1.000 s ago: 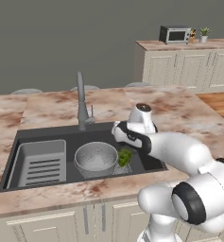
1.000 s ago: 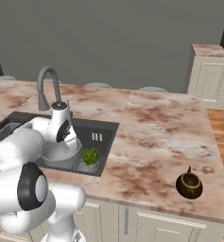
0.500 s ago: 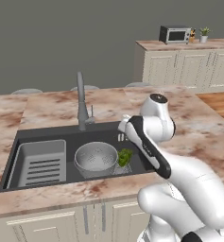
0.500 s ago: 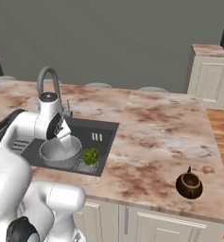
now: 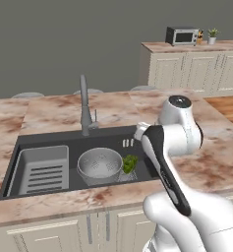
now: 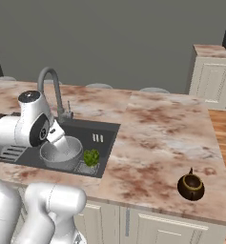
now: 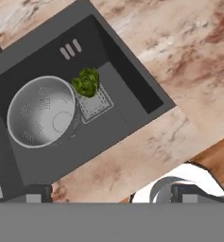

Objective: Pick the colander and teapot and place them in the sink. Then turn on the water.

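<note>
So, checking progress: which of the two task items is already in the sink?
The colander, the perforated silver bowl sitting in the sink beside the greens. The teapot, small and dark brown, stands on the counter well off to the right.

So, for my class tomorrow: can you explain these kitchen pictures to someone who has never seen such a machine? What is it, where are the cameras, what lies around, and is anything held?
This is a computer-rendered kitchen. The white machine is a robot arm on a driving base. Two cameras ride on the base behind the arm, one to its left and one to its right. A third sits on the hand and looks down along the gripper.

In the dark sink, which is set into marble, sits a silver colander. Beside it lie a green leafy bunch and a grey ribbed tray. A tall tap stands at the rim. The small brown teapot waits on the counter, far from the sink.

The gripper is open and holds nothing.
</note>
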Tool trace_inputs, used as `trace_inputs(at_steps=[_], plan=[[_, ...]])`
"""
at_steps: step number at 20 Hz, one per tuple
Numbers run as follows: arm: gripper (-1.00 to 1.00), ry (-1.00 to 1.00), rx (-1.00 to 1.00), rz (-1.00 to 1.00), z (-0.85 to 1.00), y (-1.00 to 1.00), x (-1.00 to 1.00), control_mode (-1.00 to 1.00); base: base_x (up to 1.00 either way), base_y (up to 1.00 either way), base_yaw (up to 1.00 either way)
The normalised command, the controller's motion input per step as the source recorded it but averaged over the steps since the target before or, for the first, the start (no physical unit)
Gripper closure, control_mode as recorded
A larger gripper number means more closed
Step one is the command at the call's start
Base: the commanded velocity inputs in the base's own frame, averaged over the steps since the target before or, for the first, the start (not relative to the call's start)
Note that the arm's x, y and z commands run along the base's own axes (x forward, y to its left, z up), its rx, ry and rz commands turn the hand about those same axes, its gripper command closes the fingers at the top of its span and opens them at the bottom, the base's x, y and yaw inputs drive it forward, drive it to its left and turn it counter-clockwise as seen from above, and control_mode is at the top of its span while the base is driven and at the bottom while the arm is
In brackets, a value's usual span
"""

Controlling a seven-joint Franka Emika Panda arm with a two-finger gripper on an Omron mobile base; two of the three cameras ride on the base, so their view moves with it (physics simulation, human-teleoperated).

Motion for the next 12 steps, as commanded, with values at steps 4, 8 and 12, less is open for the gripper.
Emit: trace_inputs(at_steps=[4, 8, 12], plan=[[-1.00, 0.00, -0.11, 0.06, 0.57, -0.39, -0.55, -1.00, 0.00, 0.00, 0.00], [-1.00, 0.00, -0.05, 0.09, 0.60, -0.55, -0.52, -1.00, 0.00, 0.00, 0.00], [-1.00, 0.00, 0.00, 0.13, 0.49, -0.69, -0.64, -1.00, 0.00, 0.00, 0.00]])
